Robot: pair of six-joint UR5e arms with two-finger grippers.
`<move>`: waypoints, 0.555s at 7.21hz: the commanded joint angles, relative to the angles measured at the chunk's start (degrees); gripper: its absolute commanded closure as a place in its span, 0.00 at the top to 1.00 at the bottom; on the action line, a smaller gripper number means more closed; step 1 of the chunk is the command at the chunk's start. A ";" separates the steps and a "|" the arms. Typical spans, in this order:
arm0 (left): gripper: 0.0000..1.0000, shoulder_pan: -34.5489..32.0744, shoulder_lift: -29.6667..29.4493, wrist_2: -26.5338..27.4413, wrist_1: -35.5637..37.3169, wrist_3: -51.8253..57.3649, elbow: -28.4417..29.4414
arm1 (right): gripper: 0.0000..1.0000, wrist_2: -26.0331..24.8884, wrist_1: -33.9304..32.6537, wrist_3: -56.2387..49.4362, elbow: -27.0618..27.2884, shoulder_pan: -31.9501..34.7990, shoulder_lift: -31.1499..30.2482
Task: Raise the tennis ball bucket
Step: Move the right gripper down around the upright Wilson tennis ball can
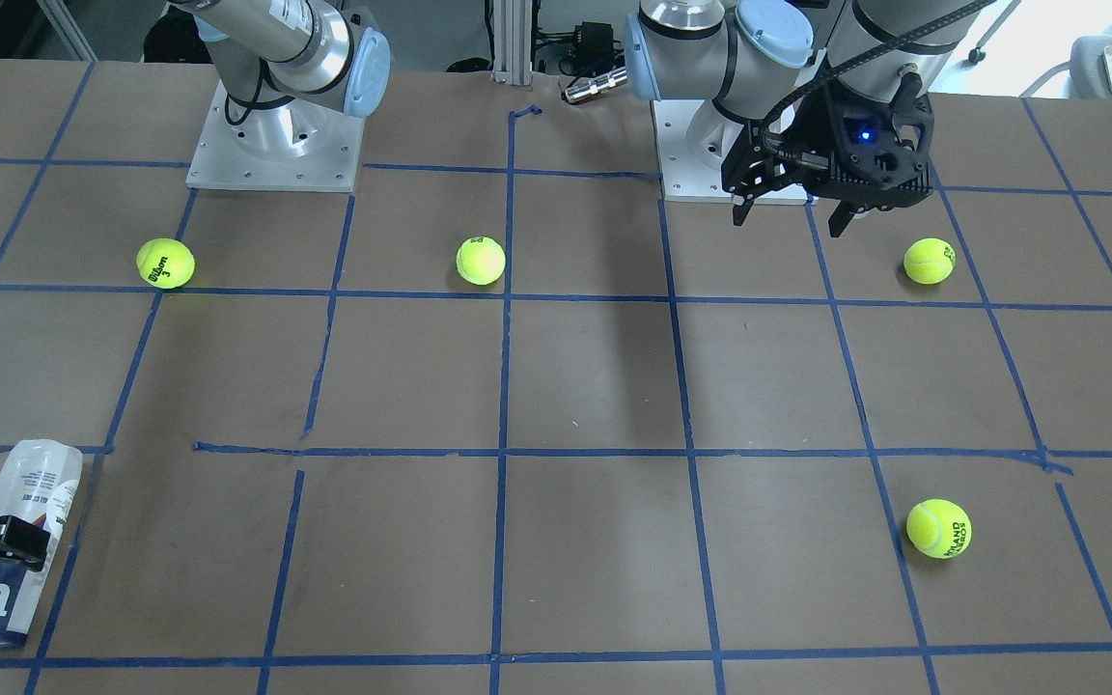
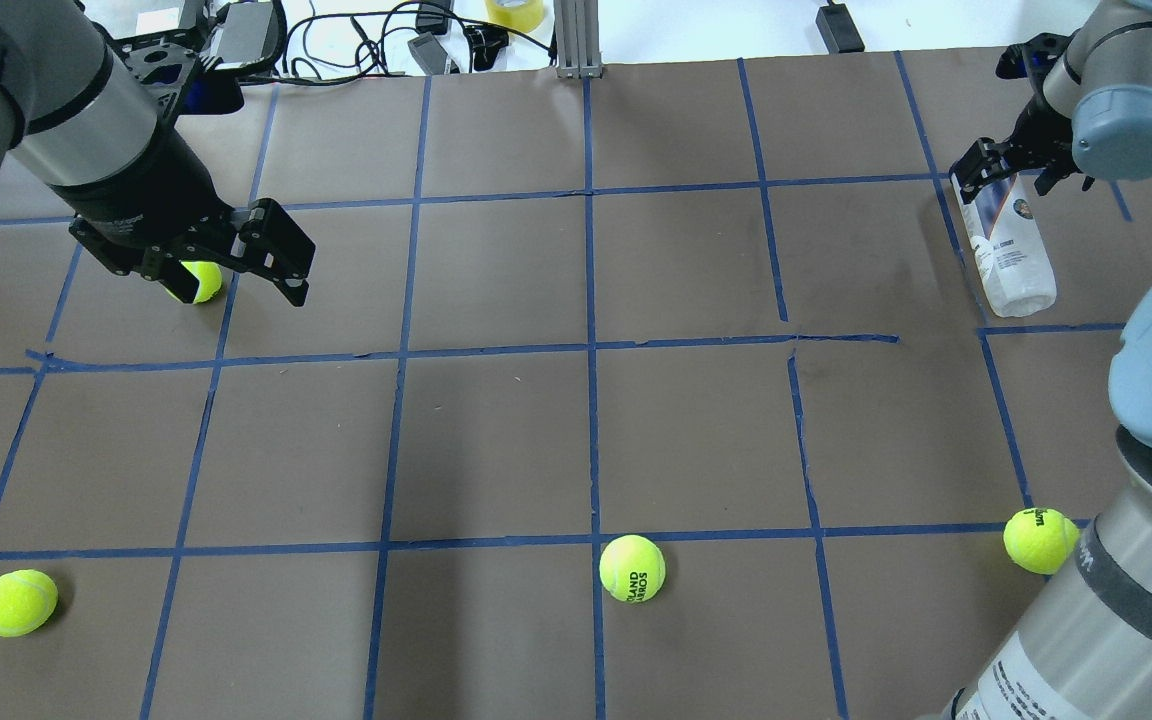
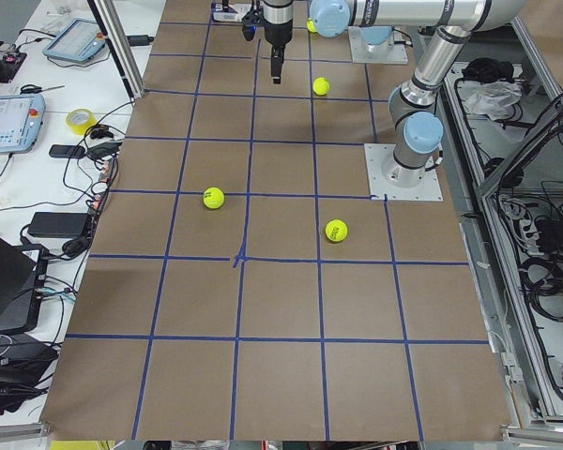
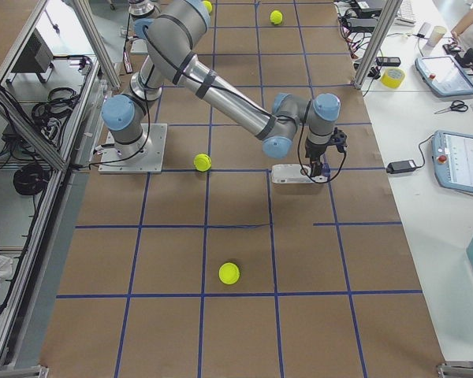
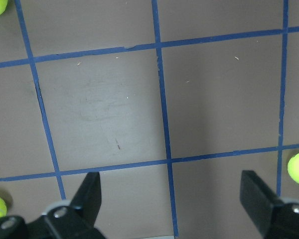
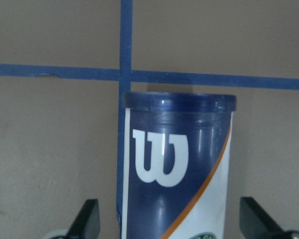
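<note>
2 black fingers (image 6: 87, 221) of the right gripper (image 6: 170, 219) stand spread on either side of the tennis ball bucket (image 6: 179, 169), with a gap of table showing on each side, so the gripper is released and grips nothing. The bucket lies flat on its side on the brown table (image 1: 595, 386), toward the far right part as the robot sees it. Its navy end points away from the robot.

The wrist view shows a large white "W" on the navy end, a thin orange stripe, and a dark blue rim. The small print on the white label is too fine to read. A blue tape line runs along 1 side of the bucket, and a crossing line lies just past its rim.

The left gripper (image 1: 788, 208) hangs over the table near its own base, fingers parted wide and holding nothing.

4 yellow-green tennis balls lie on the table, all well apart from the bucket. The nearest (image 1: 165, 263) reads "Wilson 3". Another (image 1: 480, 260) sits near the table's middle line, a 3rd (image 1: 930, 261) is just beside the left gripper, and the 4th (image 1: 938, 528) reads "ROLAND GARROS".

Bare brown squares, marked off by blue tape, surround the bucket on the sides in view.
</note>
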 commanded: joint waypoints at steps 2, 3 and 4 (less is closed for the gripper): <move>1.00 0.09 -0.06 0.05 -0.01 0.00 0.00 | 1.00 -0.38 -0.04 -0.43 0.29 -0.14 2.93; 1.00 0.18 0.03 0.05 -0.01 0.00 0.00 | 1.00 -0.74 -0.04 -0.43 0.46 -0.14 3.10; 1.00 0.18 -0.06 0.05 -0.01 0.00 0.00 | 1.00 -0.83 -0.04 -0.43 0.64 -0.14 3.10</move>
